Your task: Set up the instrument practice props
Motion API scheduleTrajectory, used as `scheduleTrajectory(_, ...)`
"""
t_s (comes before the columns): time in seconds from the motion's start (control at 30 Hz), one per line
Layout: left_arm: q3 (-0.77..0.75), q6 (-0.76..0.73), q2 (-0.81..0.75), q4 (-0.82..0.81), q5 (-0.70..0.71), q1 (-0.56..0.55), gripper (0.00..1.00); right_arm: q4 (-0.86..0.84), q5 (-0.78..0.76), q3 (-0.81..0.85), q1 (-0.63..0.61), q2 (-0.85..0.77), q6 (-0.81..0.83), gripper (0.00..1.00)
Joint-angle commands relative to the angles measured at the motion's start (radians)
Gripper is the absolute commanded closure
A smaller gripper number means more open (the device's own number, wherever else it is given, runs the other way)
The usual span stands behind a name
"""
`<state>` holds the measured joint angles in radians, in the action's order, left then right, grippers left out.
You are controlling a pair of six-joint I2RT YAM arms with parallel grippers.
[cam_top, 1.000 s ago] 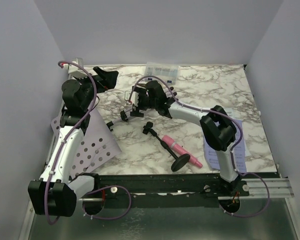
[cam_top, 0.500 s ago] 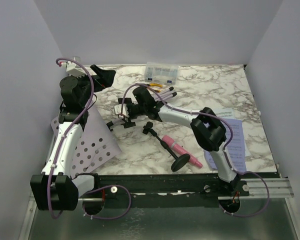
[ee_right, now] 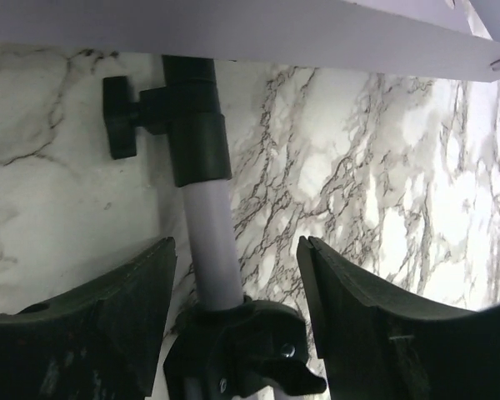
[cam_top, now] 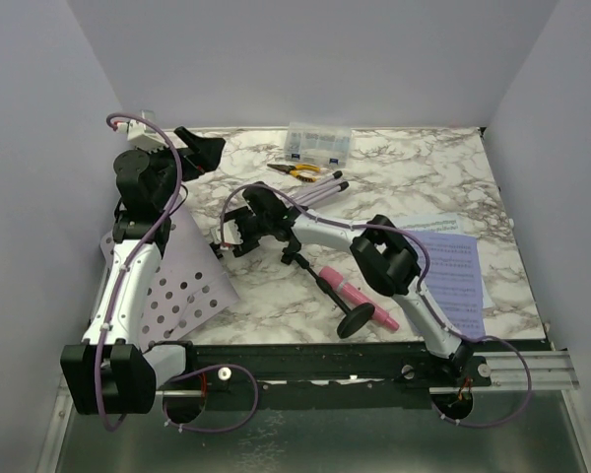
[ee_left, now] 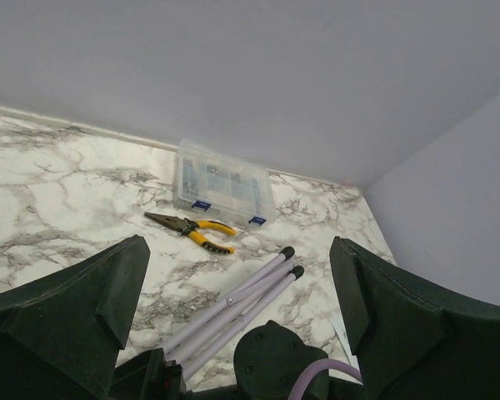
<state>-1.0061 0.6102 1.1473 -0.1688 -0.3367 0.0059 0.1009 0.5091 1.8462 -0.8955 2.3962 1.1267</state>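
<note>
The stand is lying flat on the marble table (cam_top: pixel 424 168). In the overhead view its long axis is running diagonally: the lilac perforated plate (cam_top: pixel 182 291) is sitting at the near left, and the folded tripod legs (cam_top: pixel 313 190) are pointing to the far right, their black tips just beside the yellow-handled pliers (cam_top: pixel 297 170).

The right gripper (ee_right: pixel 236 248) is reaching across the table and straddling the pole (ee_right: pixel 210 225) just below the black collar (ee_right: pixel 196 125), close to the plate's edge. Its 2 fingers are standing on either side of the pole, crossing its axis, with marble showing in both gaps. It is grasping nothing yet.

The left gripper (ee_left: pixel 237 250) is hanging spread wide and empty above the far left of the table, looking along the legs from above. The right arm is clearly the nearer one, so the grip on the pole is probably its job.

The pink toy microphone (cam_top: pixel 350 288) is lying on its side near the middle, and the 2 sheet-music pages (cam_top: pixel 453 271) are resting at the near right.
</note>
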Motion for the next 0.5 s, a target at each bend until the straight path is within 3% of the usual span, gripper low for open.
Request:
scheduleTrajectory(0.0, -0.037, 0.010, 0.011, 0.010, -0.028, 0.020, 0.01, 0.019, -0.129, 0.048, -0.039, 0.066, 0.063, 0.33)
scheduleTrajectory(0.1, -0.039, 0.029, 0.015, 0.011, -0.035, 0.036, 0.01, 0.014, -0.163, 0.089, -0.040, 0.101, 0.060, 0.35)
scheduleTrajectory(0.27, -0.045, 0.041, 0.025, 0.010, -0.051, 0.046, 0.01, 0.029, -0.192, 0.130, -0.043, 0.153, 0.065, 0.46)
scheduleTrajectory(0.4, -0.051, 0.040, 0.027, 0.010, -0.068, 0.049, 0.01, 0.010, -0.252, 0.152, -0.051, 0.193, 0.063, 0.71)
scheduleTrajectory(0.47, -0.051, 0.041, 0.029, 0.012, -0.068, 0.054, 0.01, -0.036, -0.265, 0.132, -0.053, 0.194, 0.071, 0.91)
